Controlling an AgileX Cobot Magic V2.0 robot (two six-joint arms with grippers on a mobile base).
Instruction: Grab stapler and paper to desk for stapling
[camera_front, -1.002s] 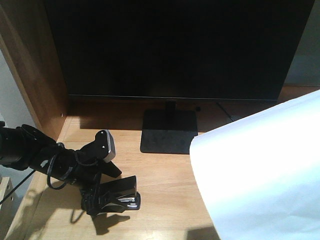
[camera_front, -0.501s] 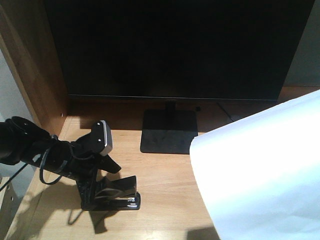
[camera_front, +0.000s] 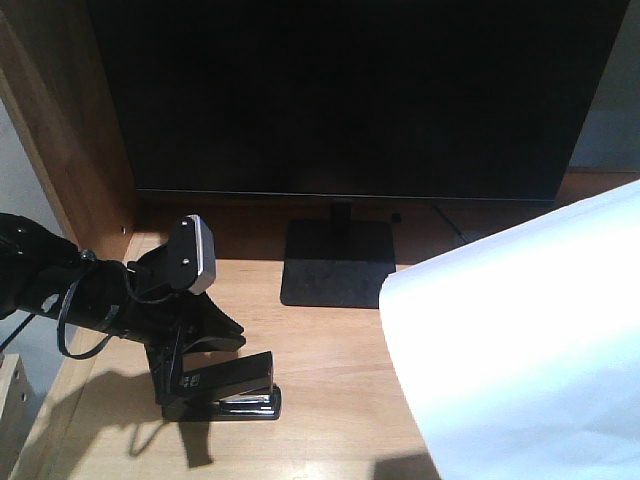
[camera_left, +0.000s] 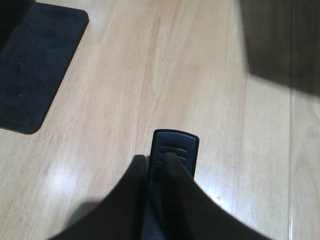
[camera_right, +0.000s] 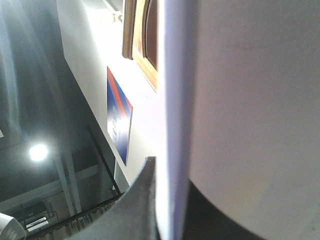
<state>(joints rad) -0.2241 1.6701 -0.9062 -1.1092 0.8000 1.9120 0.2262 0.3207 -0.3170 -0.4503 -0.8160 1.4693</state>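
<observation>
Stapler's (camera_front: 232, 386) now flat on the desk (camera_front: 330, 400) by its left edge, my left gripper (camera_front: 178, 380) still clamped on it, release next; right gripper (camera_right: 172, 210) pinches the paper (camera_front: 520, 340) above the right edge.

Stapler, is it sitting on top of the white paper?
No, the stapler sits on the bare wooden desk, with a clear gap between it and the paper.

The paper (camera_front: 520, 350) runs off the front view's right and bottom edges, the monitor (camera_front: 350, 90) off its top, and the left gripper (camera_left: 156, 167) hides the rear of the stapler (camera_left: 175, 147) at the wrist view's bottom.
</observation>
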